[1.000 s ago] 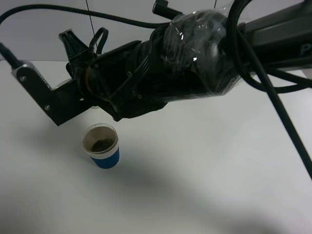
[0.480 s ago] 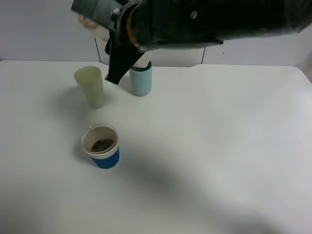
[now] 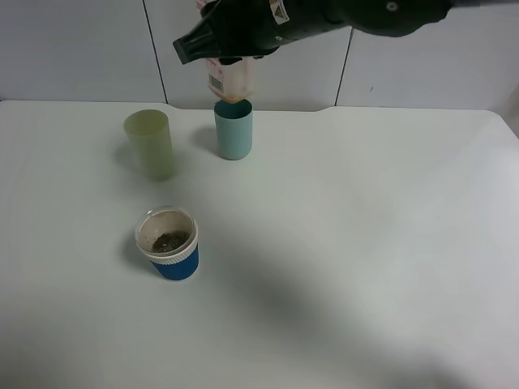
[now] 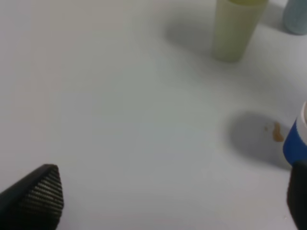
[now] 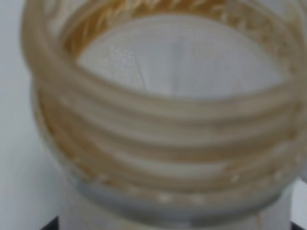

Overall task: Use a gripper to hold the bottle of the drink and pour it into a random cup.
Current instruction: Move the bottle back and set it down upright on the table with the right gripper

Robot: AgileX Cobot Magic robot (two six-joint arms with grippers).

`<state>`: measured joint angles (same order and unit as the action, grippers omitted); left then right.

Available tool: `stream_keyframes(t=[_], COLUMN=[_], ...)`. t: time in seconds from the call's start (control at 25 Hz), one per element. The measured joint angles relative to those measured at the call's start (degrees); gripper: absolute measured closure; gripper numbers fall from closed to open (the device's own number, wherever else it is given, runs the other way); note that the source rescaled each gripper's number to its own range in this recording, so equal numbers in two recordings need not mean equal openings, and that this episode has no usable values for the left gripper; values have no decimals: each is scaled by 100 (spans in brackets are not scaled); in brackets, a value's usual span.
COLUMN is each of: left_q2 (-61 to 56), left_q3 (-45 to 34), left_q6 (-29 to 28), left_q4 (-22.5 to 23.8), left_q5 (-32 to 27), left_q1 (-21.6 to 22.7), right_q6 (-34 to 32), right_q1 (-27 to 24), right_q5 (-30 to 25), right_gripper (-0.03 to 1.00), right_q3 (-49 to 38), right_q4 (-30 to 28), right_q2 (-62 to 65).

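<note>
**A:** How far along is the task judged to be?

**B:** The bottle is clamped in the right end effector and held aloft at the back of the worktop, just above the teal cup. Brown liquid is seen low in it.

**A:** And the pour?

**B:** Brownish contents are seen inside the blue cup, well apart from the bottle, with a brown drop beside it. That pour is judged done. Only setting the bottle down appears left.

**A:** The other arm?

**B:** The left end effector is seen with its fingers apart and nothing held.
</note>
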<state>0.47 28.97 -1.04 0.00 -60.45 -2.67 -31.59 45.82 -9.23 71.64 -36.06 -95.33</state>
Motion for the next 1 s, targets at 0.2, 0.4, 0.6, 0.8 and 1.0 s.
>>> stream_keyframes(t=[0.2,0.4,0.6,0.8,1.0], left_q2=[0,0,0,0,0], left_q3=[0,0,0,0,0], left_q6=[0,0,0,0,0], left_q4=[0,0,0,0,0], left_q5=[0,0,0,0,0], left_q1=[0,0,0,0,0], right_q6=[1732,2337,2357,2333,2333], right_q1=[-182,-324,-622,-859,-955], right_q5=[1316,2008,2313,2377,2588], right_gripper=[97,97,97,97,97], right_q3=[-854,-1540,-1896,-1971,-1977], right_q4=[1377,1859,1931,1938,1932], right_q2=[-6,-10,-64,-452,-869])
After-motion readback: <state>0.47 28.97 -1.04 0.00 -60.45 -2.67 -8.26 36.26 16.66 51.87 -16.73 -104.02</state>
